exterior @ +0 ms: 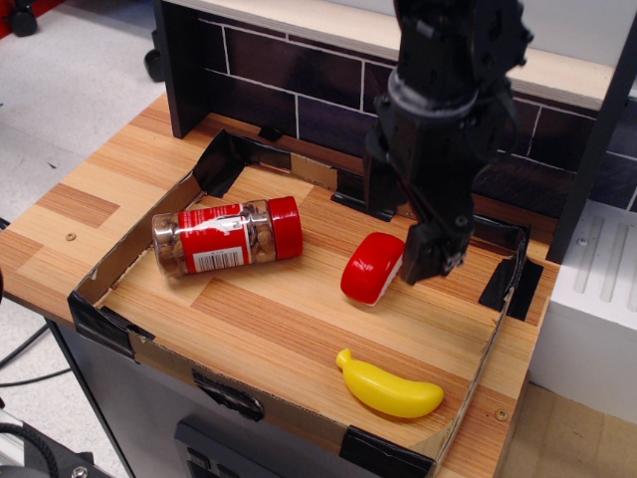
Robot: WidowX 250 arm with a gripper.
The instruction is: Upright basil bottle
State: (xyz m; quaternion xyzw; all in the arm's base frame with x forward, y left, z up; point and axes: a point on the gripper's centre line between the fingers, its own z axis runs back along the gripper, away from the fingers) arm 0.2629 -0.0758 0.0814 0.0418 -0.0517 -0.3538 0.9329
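The basil bottle [224, 236] lies on its side in the left part of the tray, with its red cap pointing right and its barcode label facing up. It is a clear jar with brownish contents. My black gripper [408, 221] hangs over the right back part of the tray, well to the right of the bottle and just right of the red rounded block [372, 267]. Its fingers stand apart with nothing between them, so it is open and empty.
A shallow cardboard tray [149, 239] with black taped corners rims the wooden table. A yellow toy banana [390, 386] lies near the front right. A dark brick-pattern back wall [289, 70] stands behind, and a white unit [597, 299] sits to the right.
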